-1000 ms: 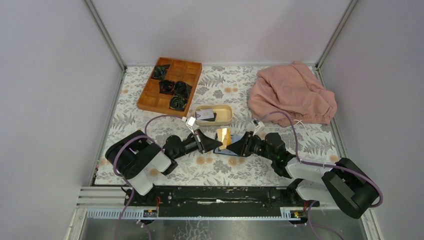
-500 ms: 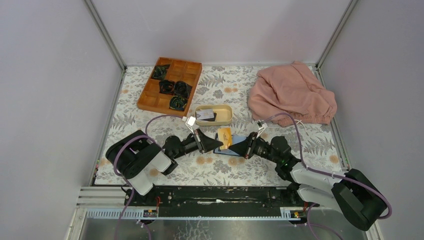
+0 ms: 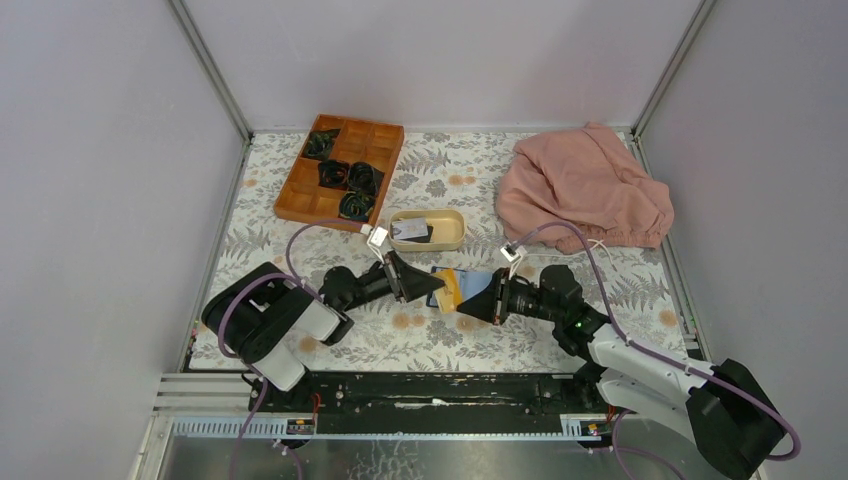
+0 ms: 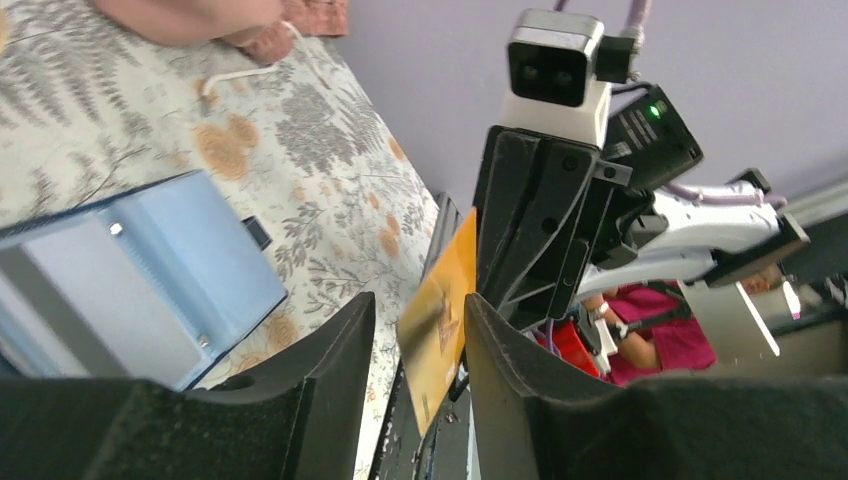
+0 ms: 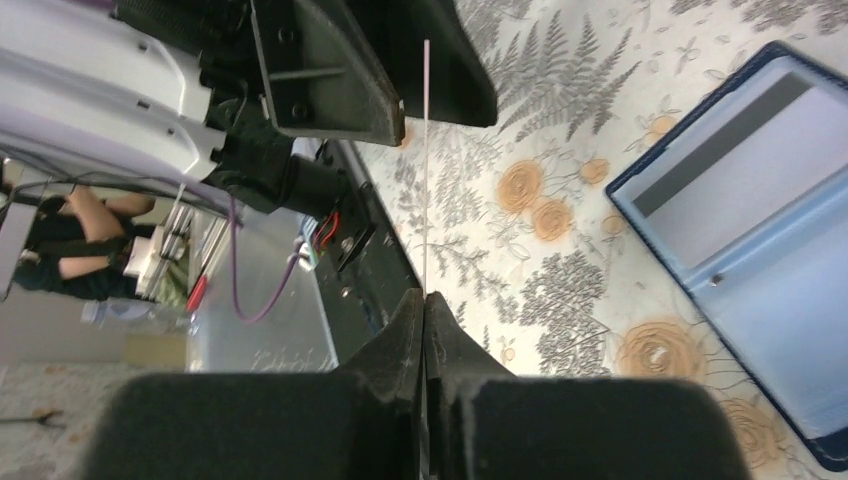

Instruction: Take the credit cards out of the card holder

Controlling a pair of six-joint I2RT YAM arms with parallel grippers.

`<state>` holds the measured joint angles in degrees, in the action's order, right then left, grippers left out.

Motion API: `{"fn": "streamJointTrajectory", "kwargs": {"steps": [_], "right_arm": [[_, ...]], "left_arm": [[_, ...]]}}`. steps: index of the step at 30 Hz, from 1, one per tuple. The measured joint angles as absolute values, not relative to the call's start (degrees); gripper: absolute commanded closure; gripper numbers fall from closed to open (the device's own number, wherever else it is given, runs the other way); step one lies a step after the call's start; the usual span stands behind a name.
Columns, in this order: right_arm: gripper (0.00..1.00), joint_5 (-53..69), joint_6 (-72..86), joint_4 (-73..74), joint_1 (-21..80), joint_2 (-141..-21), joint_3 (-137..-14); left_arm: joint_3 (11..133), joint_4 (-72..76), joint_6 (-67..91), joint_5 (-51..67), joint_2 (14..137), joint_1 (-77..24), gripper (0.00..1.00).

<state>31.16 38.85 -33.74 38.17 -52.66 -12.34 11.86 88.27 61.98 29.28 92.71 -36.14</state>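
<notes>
Left wrist view: the left claw (image 4: 418,302) has just let go and stands half open around the yellow card (image 4: 442,320). The right claw (image 5: 423,300) now pinches that card above the table (image 4: 330,170). The open card holder (image 4: 150,270) lies just beside, so the card has changed hands.

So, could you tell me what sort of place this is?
Probably a lab robot cell: plain walls around a floral-covered table, two arms bolted at its near edge, and a compartment tray as a prop.

plain lilac walls (image 3: 100,150) enclose a fern-patterned tabletop (image 3: 450,160), evenly lit.
</notes>
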Motion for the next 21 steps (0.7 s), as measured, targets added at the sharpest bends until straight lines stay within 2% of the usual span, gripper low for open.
{"fn": "streamJointTrajectory", "kwargs": {"steps": [6,9,14,18,19,20,21], "right_arm": [[1.0,37.95,38.22,-29.98,38.17,-52.66,-13.8],[1.0,39.81,37.93,-28.69,38.17,-52.66,-13.8],[1.0,41.23,37.52,-28.49,38.17,-52.66,-13.8],[0.99,42.11,37.5,-28.51,38.17,-53.25,-13.8],[0.85,42.3,37.52,-28.51,38.2,-53.45,-13.82],[0.75,42.52,37.52,-28.56,38.2,-53.52,-13.82],[0.71,42.48,37.54,-28.64,38.2,-53.41,-13.82]], "left_arm": [[16.69,88.29,59.64,36.88,92.58,-35.94,0.57],[16.95,88.16,58.83,39.38,91.85,-35.92,0.77],[17.04,87.88,57.82,43.33,91.22,-35.94,0.99],[17.3,87.9,57.84,45.87,91.46,-35.94,1.0],[17.32,87.92,57.84,46.15,91.48,-35.94,1.0],[17.3,87.9,57.84,46.19,91.48,-35.94,1.0],[17.23,87.9,57.84,46.04,91.42,-35.94,1.0]]}}
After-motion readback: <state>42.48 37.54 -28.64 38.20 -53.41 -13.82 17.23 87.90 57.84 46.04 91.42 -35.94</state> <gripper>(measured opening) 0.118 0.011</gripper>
